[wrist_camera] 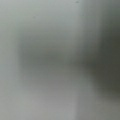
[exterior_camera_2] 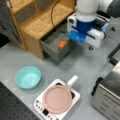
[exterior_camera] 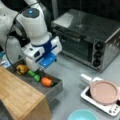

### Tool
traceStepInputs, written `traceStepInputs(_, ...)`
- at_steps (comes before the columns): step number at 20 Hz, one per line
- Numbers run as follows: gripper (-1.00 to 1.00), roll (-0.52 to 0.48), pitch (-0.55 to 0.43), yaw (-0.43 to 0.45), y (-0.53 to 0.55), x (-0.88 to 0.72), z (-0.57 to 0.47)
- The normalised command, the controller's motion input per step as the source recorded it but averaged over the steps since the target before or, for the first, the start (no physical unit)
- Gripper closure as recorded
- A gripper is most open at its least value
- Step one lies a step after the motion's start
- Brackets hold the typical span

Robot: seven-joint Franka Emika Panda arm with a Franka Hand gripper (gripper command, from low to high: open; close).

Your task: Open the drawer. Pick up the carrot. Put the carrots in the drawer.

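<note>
The dark grey drawer [exterior_camera: 54, 90] [exterior_camera_2: 53, 50] of the bamboo-topped cabinet [exterior_camera: 17, 92] [exterior_camera_2: 42, 21] stands pulled open in both front views. The orange carrot [exterior_camera: 46, 81] [exterior_camera_2: 62, 44] lies inside it near the front wall, free of the gripper. My gripper [exterior_camera: 41, 70] [exterior_camera_2: 79, 35], white with blue parts, is against the outside of the drawer's front wall. Its fingertips are largely hidden by the hand. The wrist view is only a grey blur.
A yellow-orange pepper-like item [exterior_camera: 22, 68] and a green vegetable [exterior_camera: 34, 75] also lie in the drawer. A silver toaster oven [exterior_camera: 87, 37] [exterior_camera_2: 107, 97], a pink pan [exterior_camera: 103, 92] [exterior_camera_2: 57, 98] on a white hotplate and a teal bowl [exterior_camera: 82, 115] [exterior_camera_2: 28, 77] stand on the grey table.
</note>
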Motion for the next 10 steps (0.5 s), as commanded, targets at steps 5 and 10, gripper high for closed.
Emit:
traceStepInputs(5, -1.0, -0.093, -0.01, 0.135, -0.24, 0.0, 0.03)
traceStepInputs(10, -1.0, -0.109, 0.02, 0.156, -0.24, 0.02, 0.07)
